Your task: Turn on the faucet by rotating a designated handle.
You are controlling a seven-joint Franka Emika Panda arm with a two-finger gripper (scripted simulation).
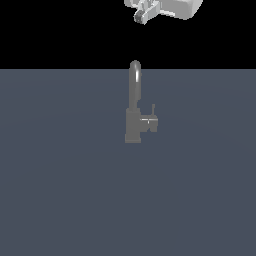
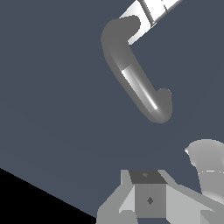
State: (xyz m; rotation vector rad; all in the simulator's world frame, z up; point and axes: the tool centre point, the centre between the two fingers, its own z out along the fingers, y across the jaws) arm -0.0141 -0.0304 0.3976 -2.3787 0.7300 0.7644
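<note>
- A flat, dark blue-grey floor (image 1: 60, 200) fills the lower part of the exterior view, with plain black above it.
- The white robot arm (image 1: 177, 7) shows only as a cropped part at the top edge of the exterior view, well above the faucet and a little toward that view's right.
- The gripper (image 1: 140, 18) hangs from the arm's end, high over the faucet and touching nothing. In the exterior view it is small and partly cut off by the frame, so I cannot tell whether its fingers are apart or together.
- The faucet (image 1: 134, 107) stands upright on the floor near the middle of the exterior view: a dark grey blocky body with a tall, narrow arched spout rising from it.
- The handle (image 1: 151, 121) is a short grey stub sticking sideways from the body toward the exterior view's right, ending in a thin pin that points upward.
- The wrist view looks down on the faucet (image 2: 133, 72) from above, showing the spout as a curved tube with a bright highlight; the exterior view does not give this angle.
- The wrist view also shows grey gripper (image 2: 148, 199) parts at the frame's edge, and the fingertips show at the bottom, right of centre.
</note>
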